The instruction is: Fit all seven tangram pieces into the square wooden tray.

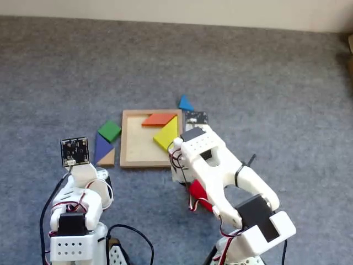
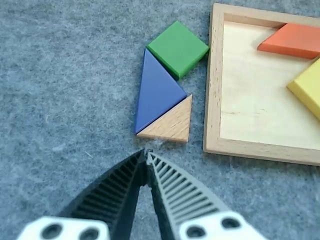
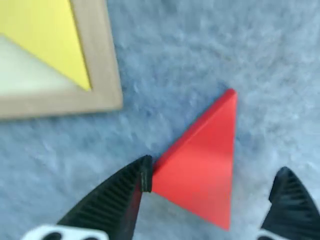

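Observation:
The square wooden tray (image 1: 128, 149) holds an orange piece (image 1: 158, 119) and a yellow triangle (image 1: 167, 134). Left of the tray lie a green square (image 1: 109, 131), a dark blue triangle (image 1: 101, 147) and a plain wood triangle (image 1: 107, 158). A light blue triangle (image 1: 185, 103) sits beyond the tray's far right corner. The red triangle (image 3: 200, 165) lies flat on the carpet near the tray's corner (image 3: 107, 95), between the spread fingers of my right gripper (image 3: 215, 190), which is open around it. My left gripper (image 2: 147, 160) is shut, empty, just short of the wood triangle (image 2: 167, 125).
Grey carpet covers the whole surface. The right arm's white body (image 1: 220, 171) reaches over the tray's near right corner and hides most of the red triangle (image 1: 199, 195) in the high view. A pale strip of floor runs along the far edge.

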Motion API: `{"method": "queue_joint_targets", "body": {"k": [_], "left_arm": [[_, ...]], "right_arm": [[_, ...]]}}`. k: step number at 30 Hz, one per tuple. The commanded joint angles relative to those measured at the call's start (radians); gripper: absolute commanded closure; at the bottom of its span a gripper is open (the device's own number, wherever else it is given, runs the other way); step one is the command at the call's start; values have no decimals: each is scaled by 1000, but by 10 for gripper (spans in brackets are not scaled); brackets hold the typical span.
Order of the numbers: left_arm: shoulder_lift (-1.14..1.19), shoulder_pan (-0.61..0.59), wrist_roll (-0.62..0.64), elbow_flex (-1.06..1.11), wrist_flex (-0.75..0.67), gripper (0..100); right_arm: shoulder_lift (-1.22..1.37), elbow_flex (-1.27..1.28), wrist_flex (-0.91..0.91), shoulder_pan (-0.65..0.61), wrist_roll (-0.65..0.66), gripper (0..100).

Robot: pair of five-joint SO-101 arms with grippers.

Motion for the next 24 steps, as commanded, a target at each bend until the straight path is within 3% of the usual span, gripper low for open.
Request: {"method": "queue_joint_targets", "body": {"k": [1, 9, 17, 24], "left_arm": [[-2, -15, -6, 21, 3, 995], [-2, -15, -6, 21, 3, 995], [-2, -15, -6, 21, 3, 995], [-2, -15, -6, 21, 3, 995]], "right_arm": [[-30, -119, 120, -10, 78, 641], [-179, -166, 236, -5, 161, 641], [-237, 67, 62, 77, 242, 641], [-234, 180, -79, 61, 245, 641]]}}
